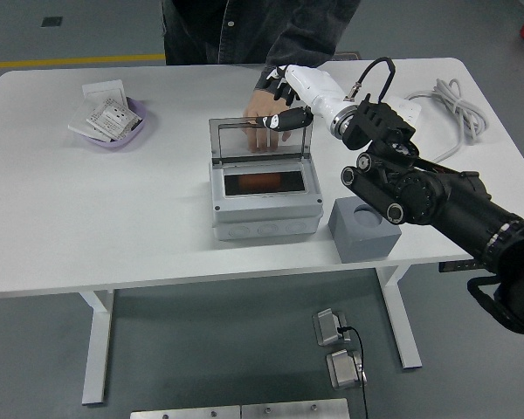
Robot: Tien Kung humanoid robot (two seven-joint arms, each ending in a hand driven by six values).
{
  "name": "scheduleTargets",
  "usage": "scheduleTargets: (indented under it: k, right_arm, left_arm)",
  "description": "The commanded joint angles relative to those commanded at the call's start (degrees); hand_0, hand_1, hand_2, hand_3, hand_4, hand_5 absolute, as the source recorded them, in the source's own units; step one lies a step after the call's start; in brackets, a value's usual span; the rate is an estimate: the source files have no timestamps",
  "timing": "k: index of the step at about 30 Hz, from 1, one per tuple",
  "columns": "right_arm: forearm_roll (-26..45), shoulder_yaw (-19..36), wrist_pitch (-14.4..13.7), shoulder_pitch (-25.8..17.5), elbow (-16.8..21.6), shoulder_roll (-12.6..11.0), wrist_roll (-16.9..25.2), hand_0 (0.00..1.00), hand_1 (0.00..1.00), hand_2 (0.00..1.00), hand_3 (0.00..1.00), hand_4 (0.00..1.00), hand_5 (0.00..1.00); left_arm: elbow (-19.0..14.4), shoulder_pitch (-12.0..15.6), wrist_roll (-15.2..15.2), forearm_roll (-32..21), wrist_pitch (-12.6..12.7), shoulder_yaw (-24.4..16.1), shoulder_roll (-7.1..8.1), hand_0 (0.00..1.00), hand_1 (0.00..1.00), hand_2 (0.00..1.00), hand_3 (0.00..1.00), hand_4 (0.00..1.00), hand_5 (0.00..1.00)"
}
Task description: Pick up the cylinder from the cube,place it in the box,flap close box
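1. Right hand [284,103] sits at the top edge of the upright clear lid [260,140], fingers curled loosely, holding nothing I can see.
2. Just below it the box [265,202] is open; something reddish inside, probably the cylinder [262,182].
3. Behind the lid, a person's hand [260,113] rests.
4. Further right-below, the cube [363,229] has an empty hole.
5. Tip: I'd push the lid forward and down evenly.

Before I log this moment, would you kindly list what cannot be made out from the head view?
- Cylinder: only a dark reddish patch shows inside the box; its shape is unclear.
- Person's hand: partly hidden behind the clear lid and the right hand.
- Contact between right hand and lid: unclear.
- Print on the packets in the purple bowl: too small.
- Left arm: out of frame.
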Motion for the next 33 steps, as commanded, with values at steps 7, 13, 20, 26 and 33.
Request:
scheduleTargets:
  k: [7,13,20,26,33]
  right_arm:
    - [-1.0,-2.3,-0.7,-0.8,0.3,1.0,0.6,0.558,0.467,0.568,0.714,0.881,0.395]
    - [-2.5,-3.6,-1.3,-1.7,4.2,0.2,0.5,0.557,0.466,0.566,0.719,0.868,0.397]
    - [-6.2,-4.5,-1.5,-2.9,10.1,-1.4,-0.3,0.555,0.457,0.564,0.718,0.864,0.398]
    - [-10.2,-4.8,-1.4,-4.4,15.1,-2.8,-1.4,0.55,0.454,0.563,0.717,0.863,0.398]
    - [-13.5,-5.1,-0.6,-6.6,21.9,-5.5,-3.1,0.536,0.448,0.558,0.716,0.86,0.404]
  left_arm:
    - [0.0,0.2,0.5,1.5,-0.1,-1.6,0.0,0.781,0.778,0.75,0.587,0.703,0.079]
    - [0.0,0.4,0.4,1.4,0.0,-1.6,-0.15,0.781,0.778,0.75,0.587,0.702,0.079]
    - [0.0,0.9,0.3,1.4,0.0,-1.8,-0.39,0.781,0.778,0.75,0.587,0.702,0.079]
    - [0.0,1.5,0.3,1.4,0.0,-2.0,-0.7,0.781,0.778,0.75,0.587,0.703,0.079]
    - [0.0,2.2,0.4,1.5,0.0,-2.2,-1.02,0.781,0.778,0.75,0.587,0.703,0.079]
